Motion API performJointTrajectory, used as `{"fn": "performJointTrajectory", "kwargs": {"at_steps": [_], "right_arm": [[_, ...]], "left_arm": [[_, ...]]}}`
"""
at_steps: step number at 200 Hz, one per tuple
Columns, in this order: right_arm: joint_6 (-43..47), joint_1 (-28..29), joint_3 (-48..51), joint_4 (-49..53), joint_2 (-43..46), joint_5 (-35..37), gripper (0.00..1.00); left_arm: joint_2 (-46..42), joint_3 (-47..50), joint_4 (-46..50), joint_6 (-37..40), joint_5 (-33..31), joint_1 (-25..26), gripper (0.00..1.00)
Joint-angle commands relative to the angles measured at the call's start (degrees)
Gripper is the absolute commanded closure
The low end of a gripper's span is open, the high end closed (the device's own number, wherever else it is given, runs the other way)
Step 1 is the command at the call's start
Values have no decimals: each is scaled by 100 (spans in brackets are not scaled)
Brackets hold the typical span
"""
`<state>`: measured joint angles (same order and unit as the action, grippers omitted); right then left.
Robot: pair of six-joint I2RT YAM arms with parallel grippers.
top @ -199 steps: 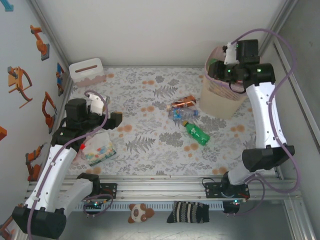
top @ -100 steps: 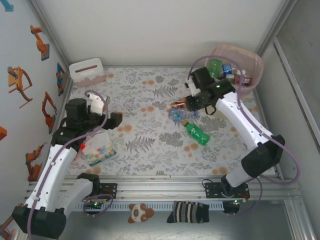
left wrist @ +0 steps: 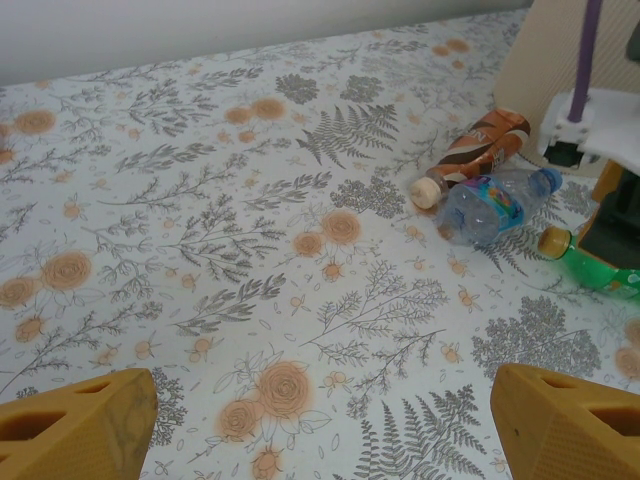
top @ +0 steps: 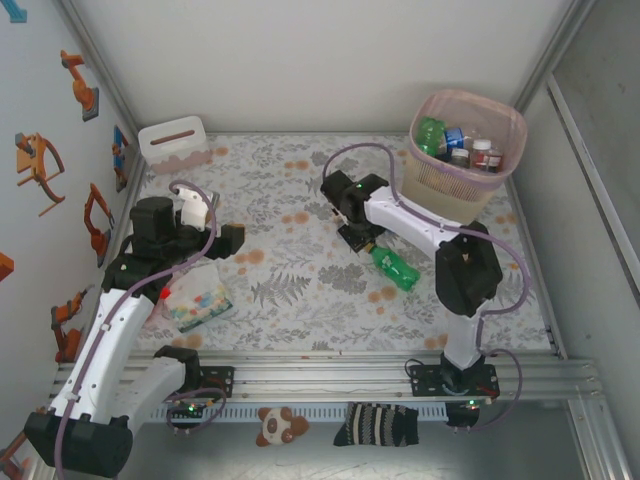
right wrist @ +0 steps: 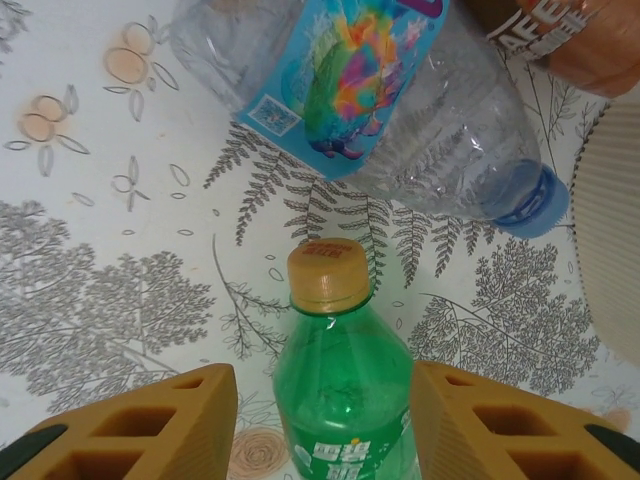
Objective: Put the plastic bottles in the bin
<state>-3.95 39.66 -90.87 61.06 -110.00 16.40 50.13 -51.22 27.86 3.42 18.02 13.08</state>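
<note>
Floral tabletop [top: 290, 300], white walls [top: 300, 70]. Right gripper [right wrist: 322, 390] part-open above green bottle [right wrist: 345, 420]; clear bottle [right wrist: 400, 110] just beyond. Risk: squeezing slick taper, squirting bottle loose. Left gripper [left wrist: 325, 405] spread, empty. Bin [top: 450, 195] near the bottles.

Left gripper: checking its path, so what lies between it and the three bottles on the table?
Bare floral table cover alone separates the left gripper from the bottles, by the left wrist view.
</note>
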Motion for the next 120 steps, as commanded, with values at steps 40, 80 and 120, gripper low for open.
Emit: {"fn": "performJointTrajectory", "kwargs": {"at_steps": [40,80,120], "right_arm": [[193,34,-100,-30,-562,616,47],[314,33,-116,-76,-901,631,46],[429,20,-92,-176,-1192,726,46]], "left_arm": [[32,-57,-17,54,122,-25,14],[41,-55,-8,62,97,-27,14],[66,-55,-8,59,81,-27,14]]}}
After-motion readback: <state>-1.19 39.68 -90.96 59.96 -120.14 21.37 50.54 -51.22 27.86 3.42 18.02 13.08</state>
